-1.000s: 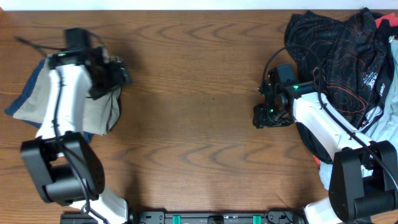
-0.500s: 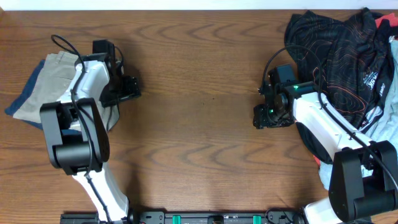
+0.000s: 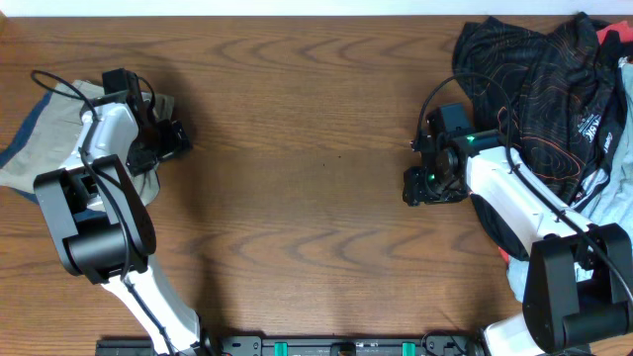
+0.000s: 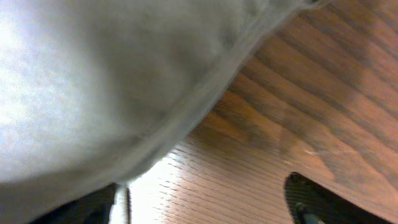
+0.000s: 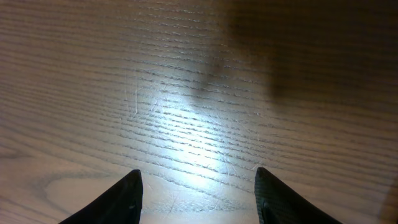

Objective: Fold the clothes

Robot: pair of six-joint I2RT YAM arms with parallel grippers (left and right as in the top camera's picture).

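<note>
Right arm (image 3: 514, 203) lies across the lower edge of the clothes pile, its cable looped over the black fabric; left arm (image 3: 99, 133) crosses the khaki cloth and hides its middle from overhead; a thin black cable (image 3: 49, 81) arcs off that arm above the cloth; a black base rail (image 3: 336, 346) with green clips runs along the near edge.

Desk (image 3: 307, 148) is dark brown wood with strong grain; glare patches show in both wrist views; a white strip of wall (image 3: 297, 6) runs along the far edge.

Left pincer (image 3: 170, 138): fingers wide apart in the wrist view, one at each bottom corner; khaki cloth drapes across the upper left of that view, wood visible between the tips, nothing gripped. Right pincer (image 5: 199, 196): fingers apart over bare wood just left of the pile, holding nothing.

Clothes:
- khaki shorts (image 3: 40, 163) at the far-left desk edge, flattish and rumpled, under and beside the left arm; seam or hem line visible up close
- blue-grey edge (image 3: 22, 133) along their left side; cannot tell if it is lining or a separate garment
- black shirt (image 3: 539, 84) with orange line print heaped in the far-right corner, crumpled
- light blue garment (image 3: 621, 148) at the right edge under it
- a bit of red cloth (image 3: 613, 38) at the top right
</note>
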